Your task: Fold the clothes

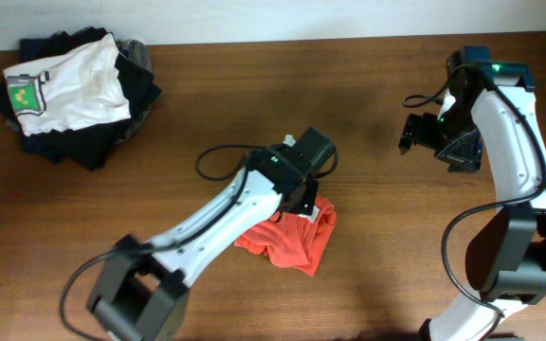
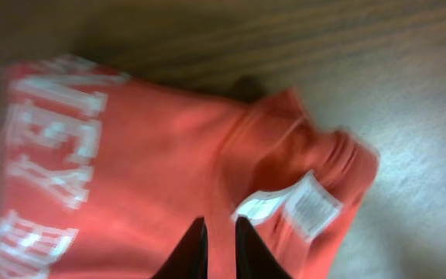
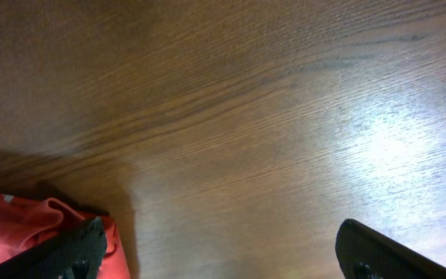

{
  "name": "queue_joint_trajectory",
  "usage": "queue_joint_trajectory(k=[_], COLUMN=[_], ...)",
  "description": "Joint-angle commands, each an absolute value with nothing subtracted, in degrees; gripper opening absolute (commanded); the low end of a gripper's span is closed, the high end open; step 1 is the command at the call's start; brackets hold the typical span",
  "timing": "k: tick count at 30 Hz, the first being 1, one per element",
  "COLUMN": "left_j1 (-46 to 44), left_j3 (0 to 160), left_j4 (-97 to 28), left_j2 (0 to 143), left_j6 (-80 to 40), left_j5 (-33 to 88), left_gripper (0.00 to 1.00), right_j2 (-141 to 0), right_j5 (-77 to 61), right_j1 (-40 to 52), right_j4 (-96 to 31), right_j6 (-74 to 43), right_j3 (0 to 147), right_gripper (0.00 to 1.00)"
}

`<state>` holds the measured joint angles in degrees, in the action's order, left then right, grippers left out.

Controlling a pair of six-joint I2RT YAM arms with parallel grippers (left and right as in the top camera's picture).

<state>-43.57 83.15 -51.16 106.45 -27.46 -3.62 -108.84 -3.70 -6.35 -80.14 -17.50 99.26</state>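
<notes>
Early step: getting hold, no fold made yet. Hovering over the shirt [image 1: 290,237], bunched at 6 o'clock from the table [image 1: 254,85] middle, near its tag [image 2: 308,205] with the left gripper [image 2: 221,248]. Holding the right gripper [image 3: 219,232] spread wide, empty, at 3 o'clock. Next, probably lifting and laying flat

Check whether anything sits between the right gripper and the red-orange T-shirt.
Nothing visible does. Only bare wooden table lies between the open right gripper and the red-orange T-shirt. The left gripper is above the shirt itself, empty, near the neck tag.
</notes>
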Motion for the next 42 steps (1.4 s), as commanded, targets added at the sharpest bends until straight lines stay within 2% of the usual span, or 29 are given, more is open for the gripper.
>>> queue_joint_trajectory(k=[1,8,13,15,19,21,22,25,29,34,38,42], left_j1=[-45.7,-51.8,-53.4,-53.1,-50.7,-48.6,-46.8,-39.1,-27.6,-14.9,-9.1,-6.4], left_j3=[83.4,83.4,85.8,88.4,92.4,92.6,92.6,92.6,92.1,91.9,91.9,91.9], left_j4=[-47.1,-40.5,-42.5,-45.6,-53.3,-55.5,-57.2,-61.5,-63.1,-62.8,-62.8,-63.8], left_j2=[113.7,124.9,122.8,119.7,111.7,108.3,106.5,103.0,103.4,111.4,117.6,124.7], left_j6=[-27.4,-27.4,-27.4,-27.4,-27.4,-27.4,-27.3,-23.4,-15.1,2.1,8.4,14.1], left_j5=[4.7,11.1,10.5,7.9,-0.1,-1.3,-1.5,-1.5,0.7,28.4,41.3,48.8], left_gripper=[0.12,0.11,0.08,0.11,0.38,0.72,0.82,0.99,0.99,0.99,0.99,0.99], right_j2=[-109.1,-109.1,-109.1,-109.1,-109.1,-109.1,-109.1,-109.1,-109.1,-109.1,-109.1,-109.1], right_j5=[-3.4,-3.4,-3.4,-3.4,-3.4,-3.4,-3.4,-3.4,-3.4,-3.4,-3.4,-3.4], right_j1=[-6.4,-6.4,-6.4,-6.4,-6.4,-6.4,-6.4,-6.4,-6.4,-6.4,-6.4,-6.4], right_j4=[-80.1,-80.1,-80.1,-80.1,-80.1,-80.1,-80.1,-80.1,-80.1,-80.1,-80.1,-80.1], right_j6=[-17.1,-17.1,-17.1,-17.1,-17.1,-17.1,-17.1,-17.1,-17.1,-17.1,-17.1,-17.1], right_j3=[99.9,99.9,99.9,99.9,99.9,99.9,99.9,99.9,99.9,99.9,99.9,99.9], right_gripper=[0.98,0.98,0.98,0.98,0.98,0.98,0.98,0.98,0.98,0.98,0.98,0.98])
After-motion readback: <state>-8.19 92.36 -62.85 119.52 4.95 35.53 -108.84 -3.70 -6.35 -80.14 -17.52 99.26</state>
